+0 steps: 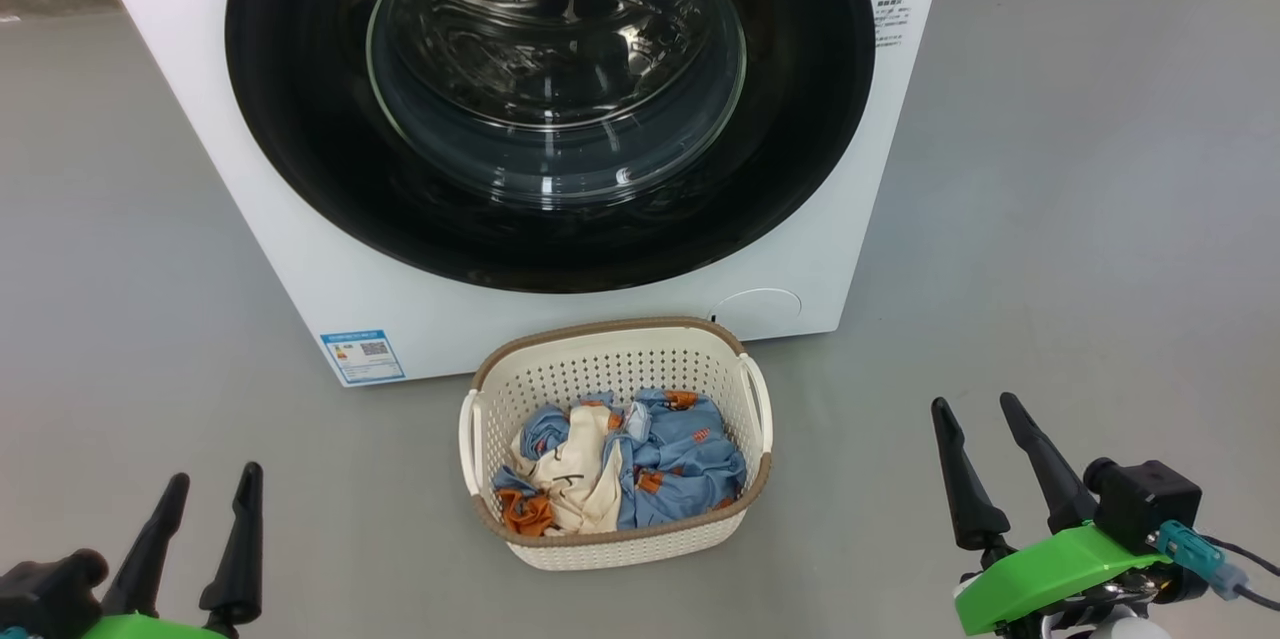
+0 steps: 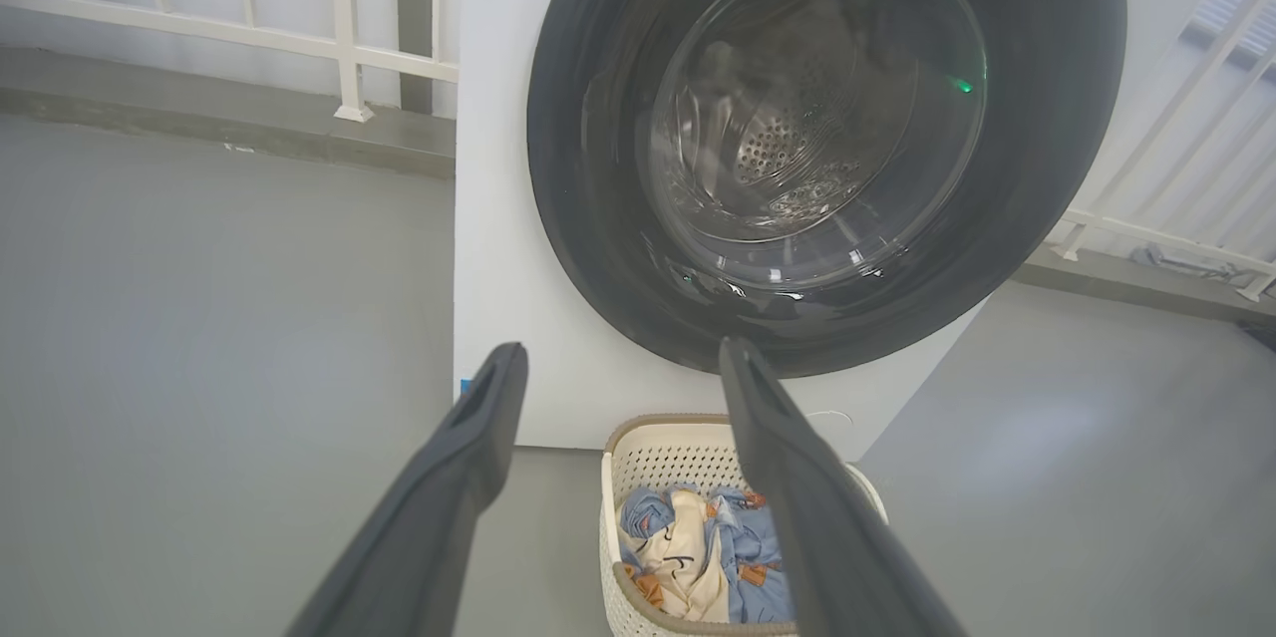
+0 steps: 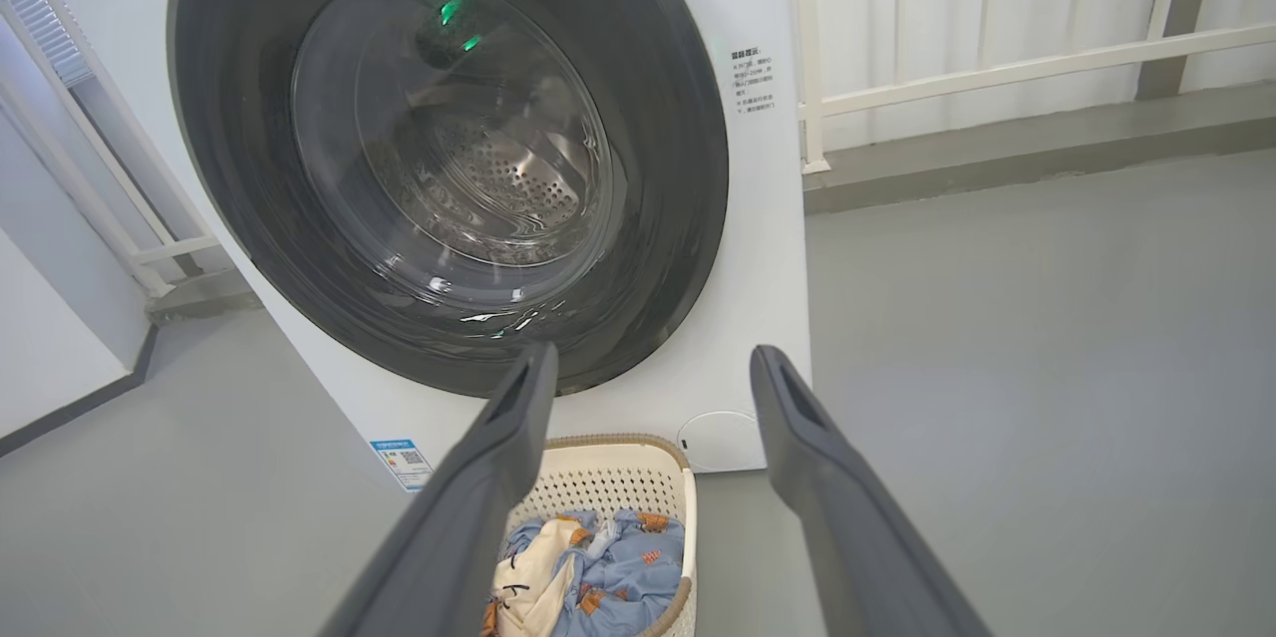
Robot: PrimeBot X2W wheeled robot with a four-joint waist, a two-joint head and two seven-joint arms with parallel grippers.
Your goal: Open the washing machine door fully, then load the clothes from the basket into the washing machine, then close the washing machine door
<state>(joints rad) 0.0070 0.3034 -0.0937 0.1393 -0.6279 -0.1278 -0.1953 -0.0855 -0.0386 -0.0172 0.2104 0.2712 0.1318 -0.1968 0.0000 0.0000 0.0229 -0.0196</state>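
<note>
Head view: the washing machine [image 1: 300, 259] fills the upper centre of the frame, its washing machine door [image 1: 550, 89] lying flush against the white front. The basket [image 1: 610, 364] sits on the grey floor [image 1: 1050, 219] just below at lower centre, the clothes [image 1: 640, 459] heaped inside. The left gripper [image 1: 216, 474] at lower left and the right gripper [image 1: 973, 401] at lower right hover well apart from both, fingers spread and holding nothing. Left wrist view: two dark fingers [image 2: 478, 418] rise parted from the bottom edge, the door at upper right, the basket at bottom centre, a white railing [image 2: 344, 49] at upper left. Right wrist view: parted, empty fingers [image 3: 508, 428] again, door at upper left, basket at the bottom edge between them. The task appears to be at its first step — door unopened, nothing loaded. The next move likely calls for a gripper to reach the door's rim and find purchase — no handle can be made out, so which edge swings free cannot be told.
</note>
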